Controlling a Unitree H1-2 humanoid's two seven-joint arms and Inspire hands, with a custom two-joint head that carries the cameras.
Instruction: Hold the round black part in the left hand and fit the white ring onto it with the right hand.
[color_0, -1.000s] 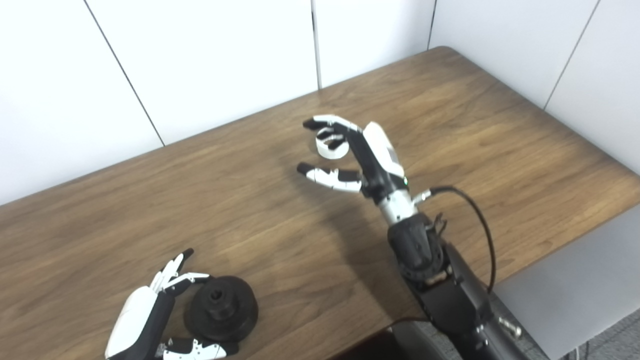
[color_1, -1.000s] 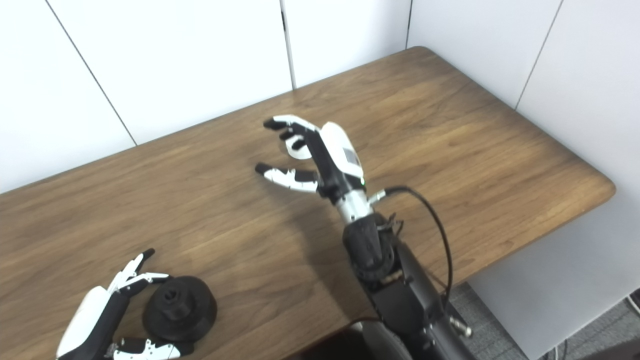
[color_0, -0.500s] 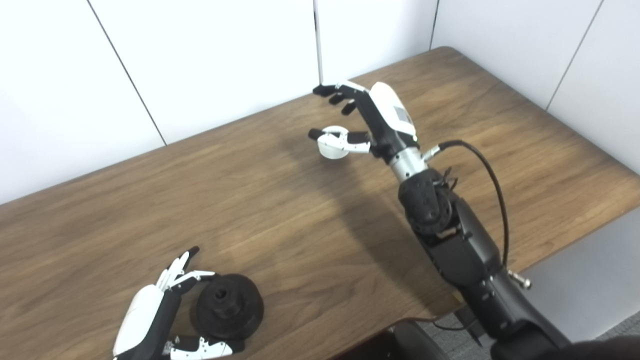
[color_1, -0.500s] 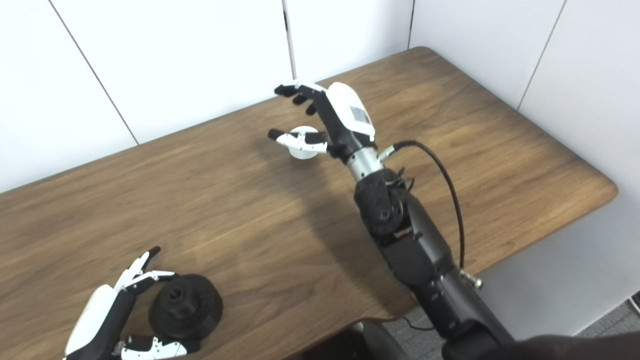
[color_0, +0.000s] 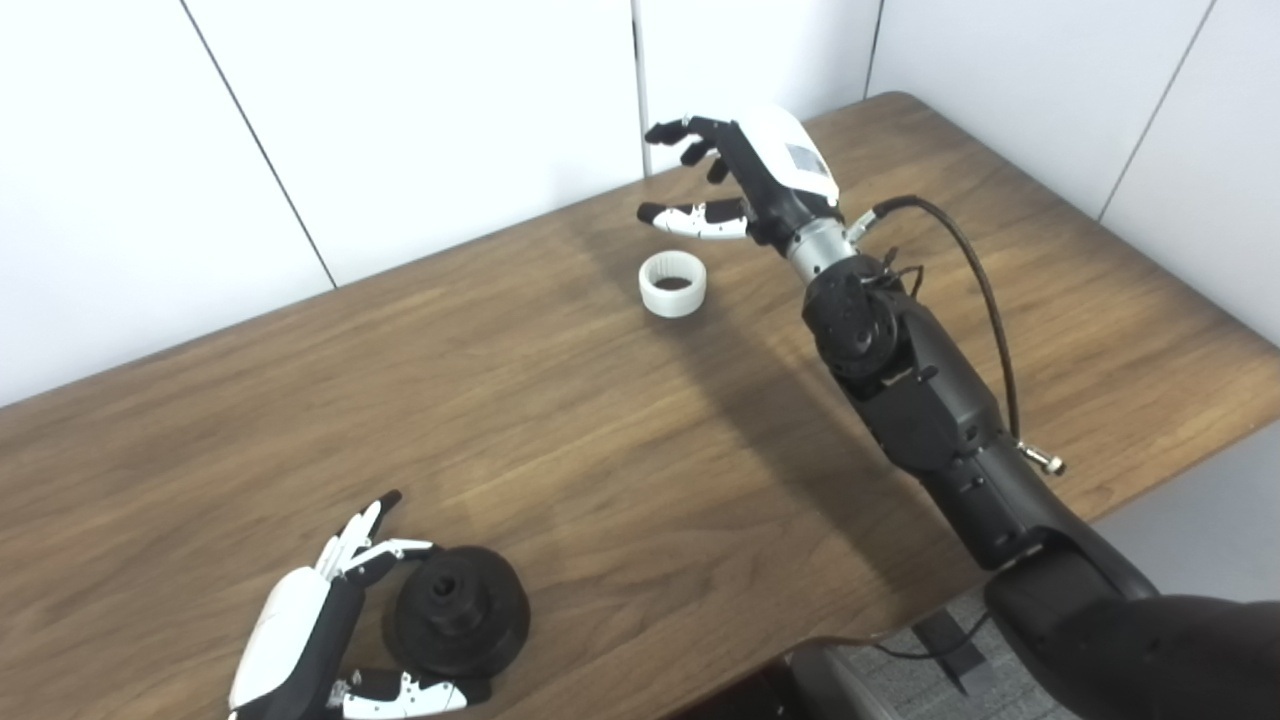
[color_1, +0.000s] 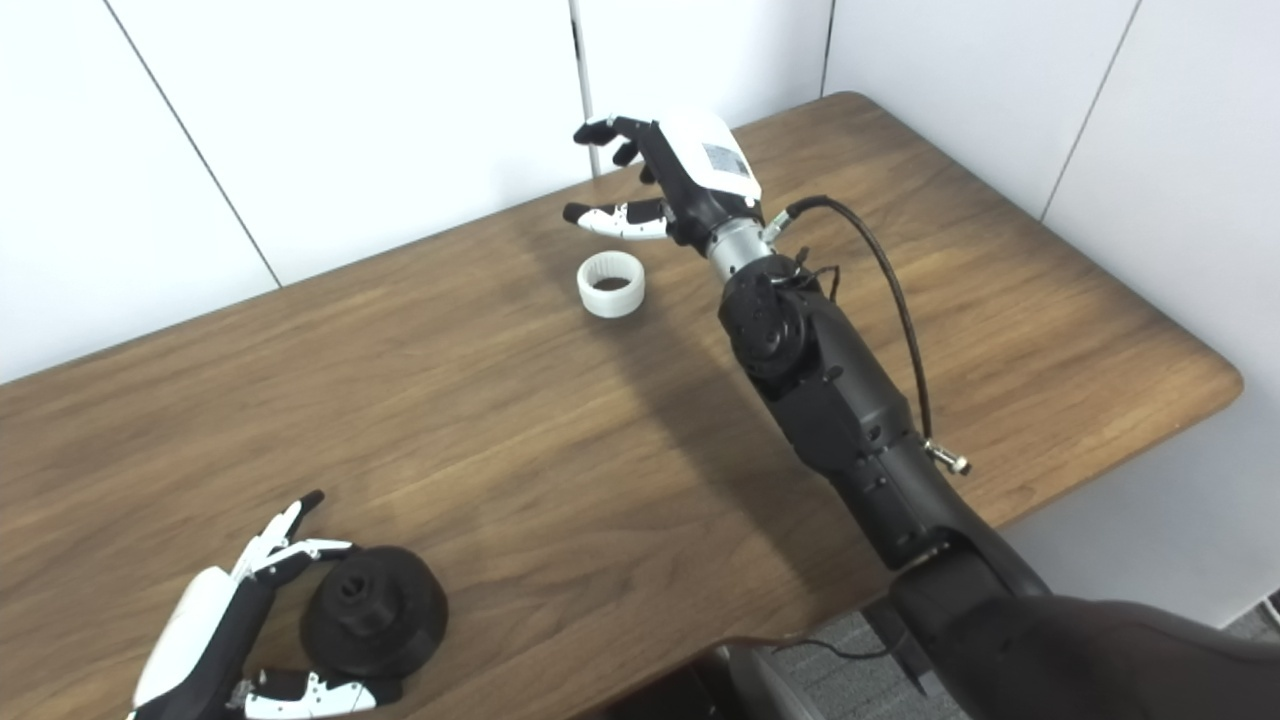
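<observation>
The round black part (color_0: 458, 612) lies flat on the wooden table (color_0: 560, 440) near its front left edge. My left hand (color_0: 320, 630) is open around the part's left side, fingers behind it and thumb in front, not closed on it. The white ring (color_0: 672, 284) lies on the table at the far middle. My right hand (color_0: 735, 185) is open and empty, raised above and just beyond the ring, fingers spread. The ring also shows in the right eye view (color_1: 611, 284), below my right hand (color_1: 668, 180).
White wall panels (color_0: 400, 120) stand right behind the table's far edge, close to my right hand. The table's rounded right corner (color_1: 1215, 375) drops off to the floor. My right arm (color_0: 900, 390) stretches across the table's right half.
My right hand has moved away from me, from over the ring to beyond it, and the ring now lies uncovered. My left hand and the black part have stayed put.
</observation>
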